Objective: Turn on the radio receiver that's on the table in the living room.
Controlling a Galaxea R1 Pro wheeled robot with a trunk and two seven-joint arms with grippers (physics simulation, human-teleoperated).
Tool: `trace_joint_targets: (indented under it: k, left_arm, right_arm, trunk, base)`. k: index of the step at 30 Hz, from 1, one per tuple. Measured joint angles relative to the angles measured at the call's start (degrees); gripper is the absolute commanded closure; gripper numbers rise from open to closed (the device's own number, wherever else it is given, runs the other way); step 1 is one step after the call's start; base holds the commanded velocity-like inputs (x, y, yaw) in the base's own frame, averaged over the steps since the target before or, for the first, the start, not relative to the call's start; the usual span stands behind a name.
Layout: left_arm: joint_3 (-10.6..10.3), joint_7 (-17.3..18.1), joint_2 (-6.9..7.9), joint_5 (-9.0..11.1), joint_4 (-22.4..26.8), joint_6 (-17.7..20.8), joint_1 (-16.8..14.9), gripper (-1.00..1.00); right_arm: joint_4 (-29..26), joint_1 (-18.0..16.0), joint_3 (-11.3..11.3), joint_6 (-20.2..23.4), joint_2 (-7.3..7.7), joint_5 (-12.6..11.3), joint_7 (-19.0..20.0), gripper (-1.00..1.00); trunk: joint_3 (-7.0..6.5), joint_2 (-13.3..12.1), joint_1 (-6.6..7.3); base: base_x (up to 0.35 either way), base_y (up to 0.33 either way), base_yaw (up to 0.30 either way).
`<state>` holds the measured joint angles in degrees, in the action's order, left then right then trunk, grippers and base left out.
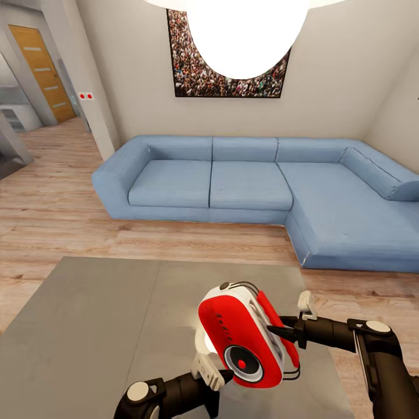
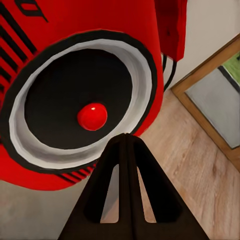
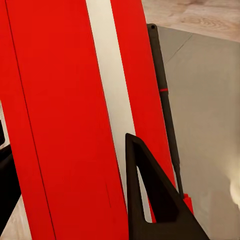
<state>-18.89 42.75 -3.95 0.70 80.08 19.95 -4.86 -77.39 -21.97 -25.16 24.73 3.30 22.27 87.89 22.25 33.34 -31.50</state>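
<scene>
Left arm [image 1: 174, 396], bottom centre of head view: black cylindrical links, round grey joint cap, off-white ribbed piece at wrist end. Right arm [image 1: 349, 337], lower right: same black links, grey cap on elbow joint, off-white bracket near wrist, thin pale cable along forearm. Fingers [image 2: 127, 200] in wrist views: matte black, triangular, hollow cut-out centres.

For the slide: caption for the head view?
The right gripper closes on the red radio receiver above the grey table, blue sofa behind.
</scene>
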Motion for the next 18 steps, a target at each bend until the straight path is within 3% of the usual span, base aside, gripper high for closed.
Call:
trace_joint_targets:
  k: [10,18]
  left_arm:
    - [0.0,0.0,0.02,0.0,-0.1,-0.2,-0.3,1.0]
    - [0.0,0.0,0.0,-0.1,-0.8,-1.9,-1.0,1.0]
  right_arm:
    - [-0.1,0.0,0.2,-0.2,-0.16,0.0,0.1,1.0]
    - [-0.3,0.1,0.7,-0.4,-1.51,0.0,0.2,1.0]
  trunk:
    - [0.0,0.0,0.0]
    - [0.0,0.0,0.0]
  base:
    - [0.0,0.0,0.0]
    - [0.0,0.0,0.0]
